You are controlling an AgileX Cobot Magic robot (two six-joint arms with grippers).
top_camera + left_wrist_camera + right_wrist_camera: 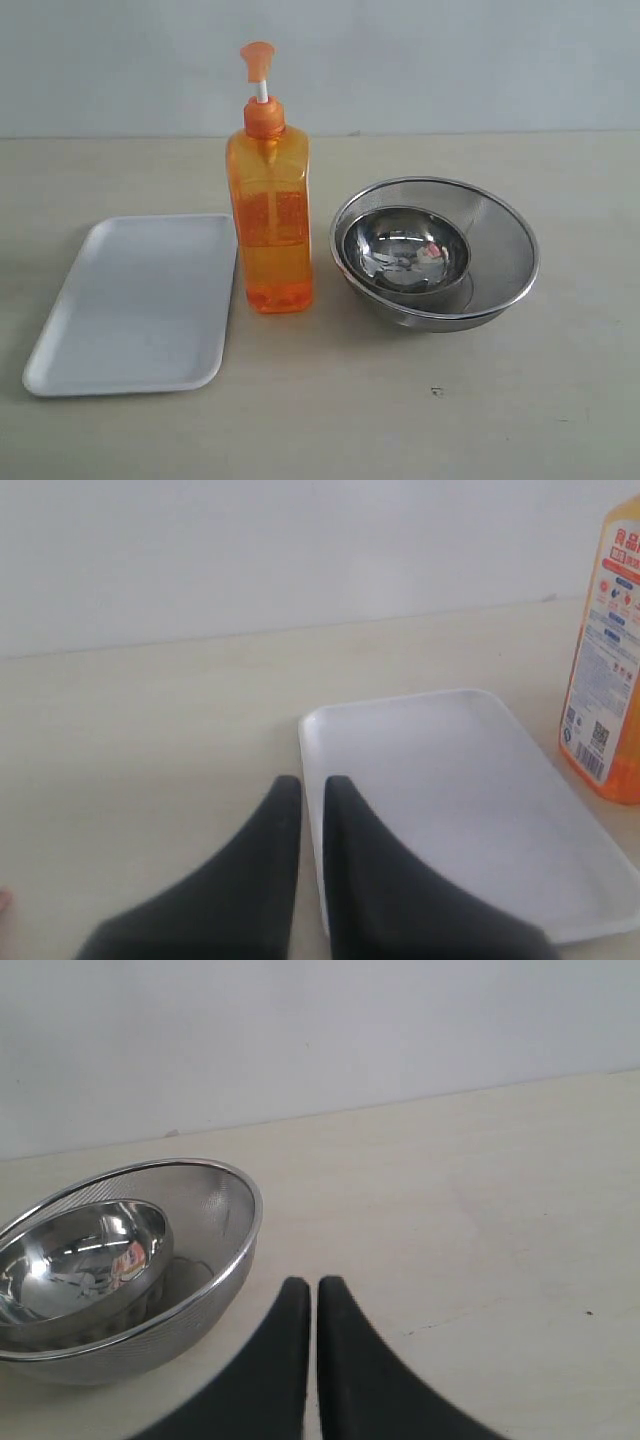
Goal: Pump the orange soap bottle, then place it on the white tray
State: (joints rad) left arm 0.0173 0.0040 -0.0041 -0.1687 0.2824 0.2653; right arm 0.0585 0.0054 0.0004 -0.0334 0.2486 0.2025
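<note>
glossy translucent orange soap bottle (plastic); matt white tray; shiny steel bowls.

Pale beige table w/ three things directly on it: white tray flat at left, orange soap bottle upright in the middle, just beside the tray's right edge, & a steel mesh bowl at right. Smaller steel bowl sits inside the mesh one, not on the tabletop; tiny dark speck on bare surface in front.

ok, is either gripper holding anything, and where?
Nothing held: left gripper and right gripper are shut and empty; the orange soap bottle stands untouched beside the white tray.
</note>
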